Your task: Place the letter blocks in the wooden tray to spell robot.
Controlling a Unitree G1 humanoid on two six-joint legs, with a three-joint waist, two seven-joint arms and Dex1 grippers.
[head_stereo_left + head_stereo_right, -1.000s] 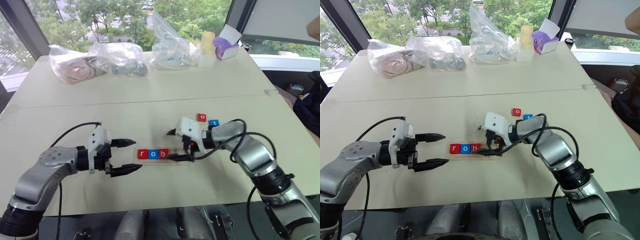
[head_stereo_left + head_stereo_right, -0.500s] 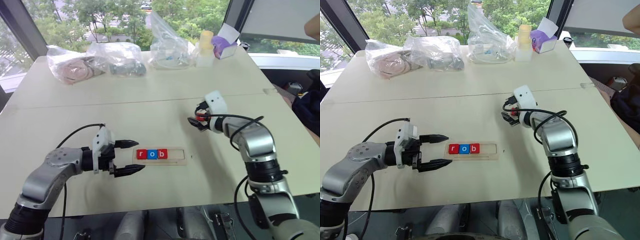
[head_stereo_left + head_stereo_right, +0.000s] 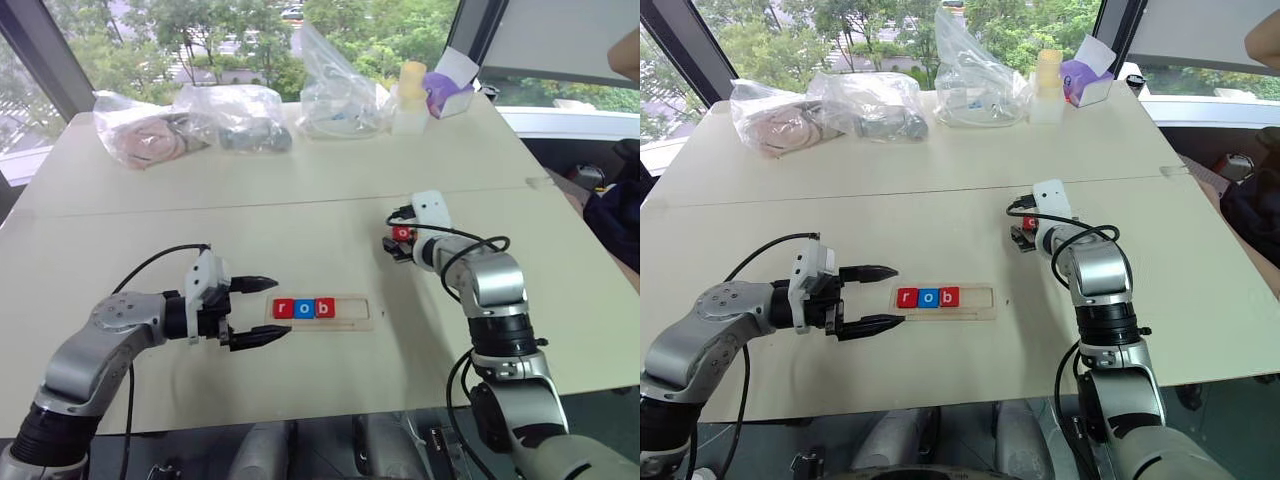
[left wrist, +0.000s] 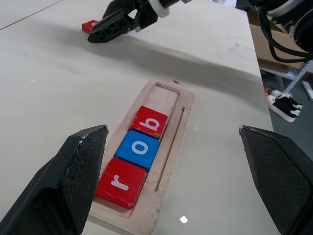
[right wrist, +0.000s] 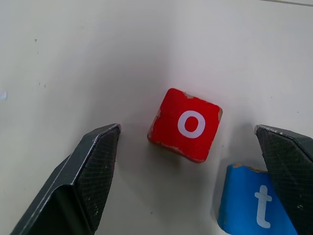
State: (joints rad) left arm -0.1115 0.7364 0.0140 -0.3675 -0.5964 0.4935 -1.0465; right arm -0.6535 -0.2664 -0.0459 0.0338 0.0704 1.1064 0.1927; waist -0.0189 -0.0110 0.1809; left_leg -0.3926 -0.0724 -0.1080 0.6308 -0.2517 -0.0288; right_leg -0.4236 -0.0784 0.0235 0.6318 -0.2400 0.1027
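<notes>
Nearest in, the left gripper [image 3: 262, 312] sits low over the table [image 3: 300, 200] with its fingers spread wide and nothing between them, aimed along the tray's length at its near end. Just past those tips lies the wooden tray [image 3: 360, 312], long axis running left to right across the robot, and it already carries red r [image 4: 120, 183], blue o [image 4: 141, 148] and red b [image 4: 150, 122] side by side (two slots at the right end are bare). Farther out and to the right, the right gripper [image 5: 188, 147] hangs over the loose blocks, fingers well apart and empty. Right between them sits the red o [image 5: 186, 124], flat on the table, turned slightly askew to the fingers. The blue t [image 5: 257, 205] lies just beside it, close to one finger. So the right arm is clearly the one nearer the loose blocks here; closing looks to take the o, though that neighbouring t could get nudged.
</notes>
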